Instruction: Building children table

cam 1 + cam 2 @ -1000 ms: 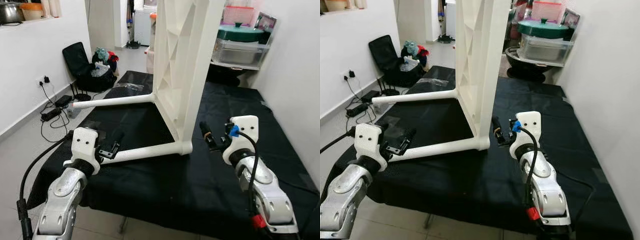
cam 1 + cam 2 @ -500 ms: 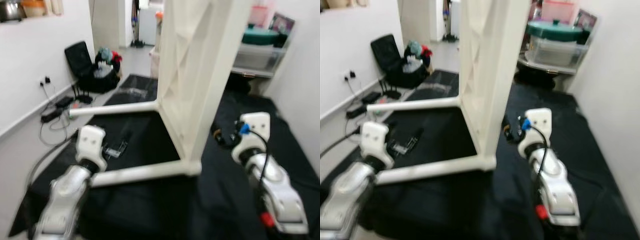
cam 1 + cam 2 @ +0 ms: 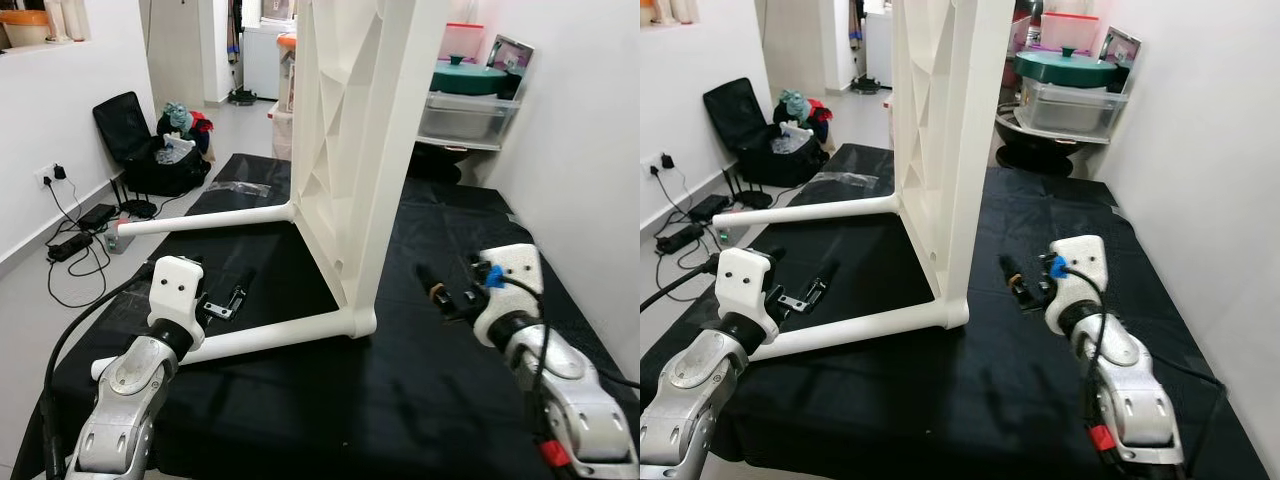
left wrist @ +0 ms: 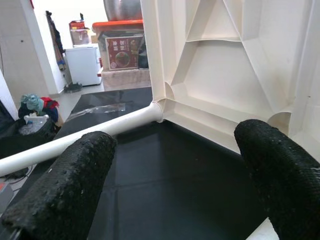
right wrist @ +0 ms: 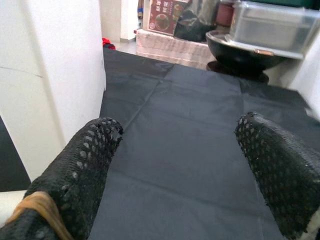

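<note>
A white plastic children's table stands on its side on a black cloth, its ribbed underside facing left. Two white legs stick out leftward: the near leg low on the cloth and the far leg behind it. My left gripper is open just above the near leg, with nothing between its fingers; the left wrist view looks between them at the underside's corner. My right gripper is open to the right of the tabletop's lower edge, apart from it and holding nothing.
A black bag of clothes and cables with a power strip lie on the floor at left. Storage boxes with a green lid stand at the back right. A white wall closes the right side. A clear plastic bag lies on the cloth.
The camera has shifted, with blur in between. Both grippers remain open, and the right one now sits slightly farther from the tabletop's edge.
</note>
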Robot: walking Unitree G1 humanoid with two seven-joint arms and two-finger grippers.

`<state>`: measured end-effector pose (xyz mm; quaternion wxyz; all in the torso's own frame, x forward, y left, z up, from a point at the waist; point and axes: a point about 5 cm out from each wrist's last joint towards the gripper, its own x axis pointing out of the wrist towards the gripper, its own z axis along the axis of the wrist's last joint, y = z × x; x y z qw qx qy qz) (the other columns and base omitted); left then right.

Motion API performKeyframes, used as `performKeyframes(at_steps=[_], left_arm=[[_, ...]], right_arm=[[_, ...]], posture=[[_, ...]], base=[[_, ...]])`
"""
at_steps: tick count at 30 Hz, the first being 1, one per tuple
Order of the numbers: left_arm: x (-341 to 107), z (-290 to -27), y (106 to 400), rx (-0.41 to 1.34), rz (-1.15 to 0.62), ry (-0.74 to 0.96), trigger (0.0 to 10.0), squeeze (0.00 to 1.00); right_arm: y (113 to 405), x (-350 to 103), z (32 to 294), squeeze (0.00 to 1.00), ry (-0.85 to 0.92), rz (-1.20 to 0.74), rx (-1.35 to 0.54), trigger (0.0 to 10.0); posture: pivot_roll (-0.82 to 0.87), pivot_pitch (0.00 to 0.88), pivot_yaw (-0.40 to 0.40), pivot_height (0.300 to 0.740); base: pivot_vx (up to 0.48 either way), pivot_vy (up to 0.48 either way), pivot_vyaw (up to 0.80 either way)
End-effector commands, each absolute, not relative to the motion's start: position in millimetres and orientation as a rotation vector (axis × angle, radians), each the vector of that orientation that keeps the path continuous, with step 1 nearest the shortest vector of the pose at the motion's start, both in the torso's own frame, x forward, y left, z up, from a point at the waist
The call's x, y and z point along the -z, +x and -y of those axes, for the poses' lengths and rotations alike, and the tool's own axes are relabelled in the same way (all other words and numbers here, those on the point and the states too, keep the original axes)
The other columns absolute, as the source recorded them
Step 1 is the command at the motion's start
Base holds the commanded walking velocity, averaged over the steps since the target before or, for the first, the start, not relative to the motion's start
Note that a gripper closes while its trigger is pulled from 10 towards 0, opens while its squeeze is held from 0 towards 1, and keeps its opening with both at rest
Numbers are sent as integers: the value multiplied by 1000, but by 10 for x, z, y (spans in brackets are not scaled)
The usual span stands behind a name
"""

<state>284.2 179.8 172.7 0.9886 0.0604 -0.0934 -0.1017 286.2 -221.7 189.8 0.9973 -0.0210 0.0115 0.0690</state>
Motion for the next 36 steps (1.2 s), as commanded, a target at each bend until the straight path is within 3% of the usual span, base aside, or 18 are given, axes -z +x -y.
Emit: performKeyframes(at_steps=[1, 3, 8, 14, 28, 36], left_arm=[[-1698, -1817, 2854, 199, 169, 132, 10000, 0], [-1682, -1830, 2856, 186, 163, 129, 10000, 0], [-1680, -1844, 2850, 182, 162, 129, 10000, 0], [-1677, -1881, 2855, 164, 159, 127, 10000, 0], [-1674, -1919, 2835, 138, 156, 133, 10000, 0], [-1678, -1917, 2851, 141, 157, 131, 10000, 0]], right_arm=[[2838, -1957, 2122, 0, 13, -11, -202, 10000], [2787, -1994, 1954, 0, 109, -6, -310, 10000], [2740, -1972, 1803, 0, 161, -8, -366, 10000], [2690, -1874, 1506, 0, 107, -15, -421, 10000], [2836, -1824, 1522, 0, 41, -58, -302, 10000], [2844, -1819, 1390, 0, 52, -47, -323, 10000]], posture=[[47, 0, -121, 740], [50, 0, -125, 740], [51, 0, -128, 740], [51, 0, -128, 740], [67, 0, -145, 740], [68, 0, -141, 740]], base=[[0, 0, 0], [0, 0, 0], [0, 0, 0], [0, 0, 0], [0, 0, 0], [0, 0, 0]])
